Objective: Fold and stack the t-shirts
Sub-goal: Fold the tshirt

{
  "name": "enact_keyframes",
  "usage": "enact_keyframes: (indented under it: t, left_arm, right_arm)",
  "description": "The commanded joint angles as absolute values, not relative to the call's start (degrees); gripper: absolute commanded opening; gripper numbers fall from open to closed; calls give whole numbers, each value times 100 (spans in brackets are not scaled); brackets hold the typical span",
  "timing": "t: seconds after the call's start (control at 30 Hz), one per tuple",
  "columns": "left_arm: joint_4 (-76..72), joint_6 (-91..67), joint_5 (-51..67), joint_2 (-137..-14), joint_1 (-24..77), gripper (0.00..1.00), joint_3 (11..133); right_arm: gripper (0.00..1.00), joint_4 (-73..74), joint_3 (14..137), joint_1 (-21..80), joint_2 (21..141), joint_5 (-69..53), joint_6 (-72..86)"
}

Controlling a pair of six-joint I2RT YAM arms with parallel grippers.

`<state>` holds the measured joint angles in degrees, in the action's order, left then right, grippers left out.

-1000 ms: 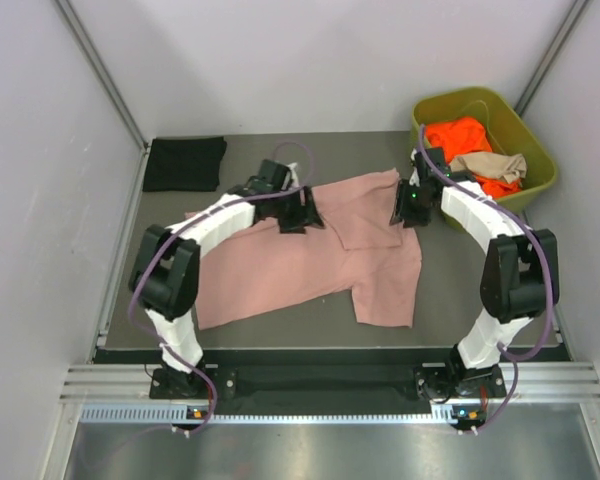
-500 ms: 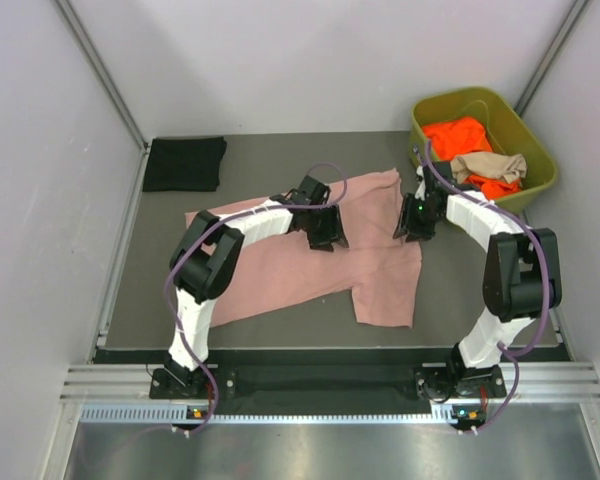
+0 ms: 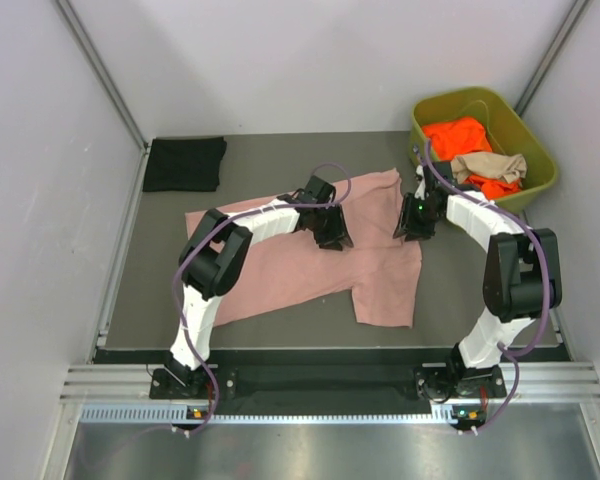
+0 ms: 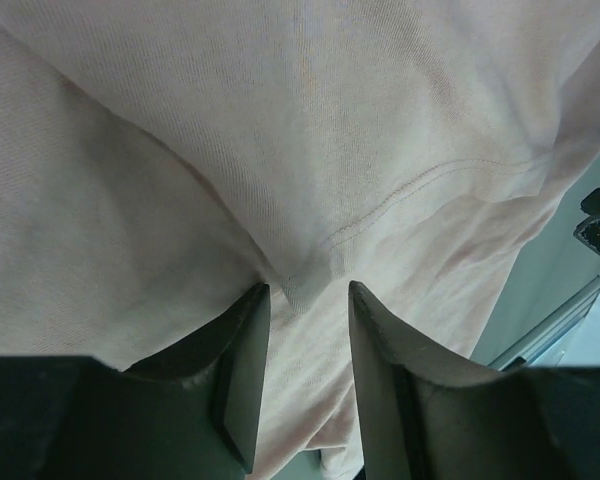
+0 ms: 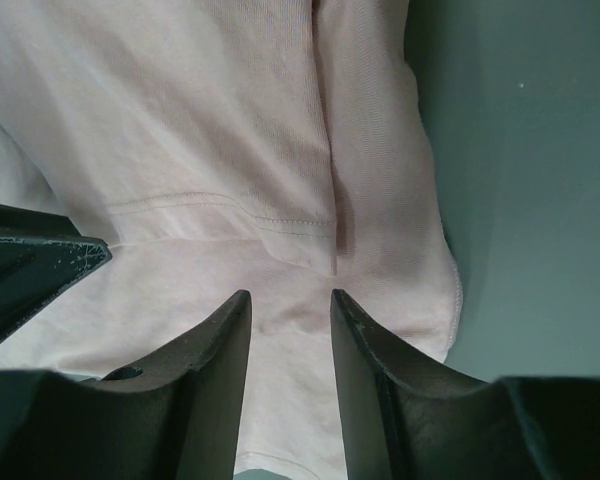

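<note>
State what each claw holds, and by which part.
Nothing yet: the left claw and right claw stand open astride hem folds of the pink t-shirt.

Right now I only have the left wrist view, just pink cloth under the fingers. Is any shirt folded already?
Observer: Yes, a black t-shirt lies folded at the far left corner of the table.
Operator: And the rest?
Observer: An orange t-shirt and a tan t-shirt sit crumpled in the olive bin, far right.
Operator: And the other side?
Observer: The right fingers stand apart over the right edge of the pink t-shirt.
</note>
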<state>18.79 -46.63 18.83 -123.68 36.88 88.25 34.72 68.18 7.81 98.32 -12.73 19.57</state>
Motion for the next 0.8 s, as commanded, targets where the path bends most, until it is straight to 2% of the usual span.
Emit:
enact_keyframes:
  t: [0.0,0.27,0.37,0.77]
  left_arm:
    - [1784,-4764,1986,-12436,3735,42,9000]
    - [1591,-4737,2092,-12454,3735,30,9053]
    - [1477,-4729,2153,-12445,3735,20,9061]
    - [1477,-4614,2259,-12428,3735,4,9149]
  right_arm:
    - [38,3296,6794,756,9764,-1222,1925]
    - [38,3190,6732,765,9949,-1230,1916]
    - [38,3164,6715,765,10011,-1230,1899]
    - [38,3067,6767,756,10353,-1151,1846]
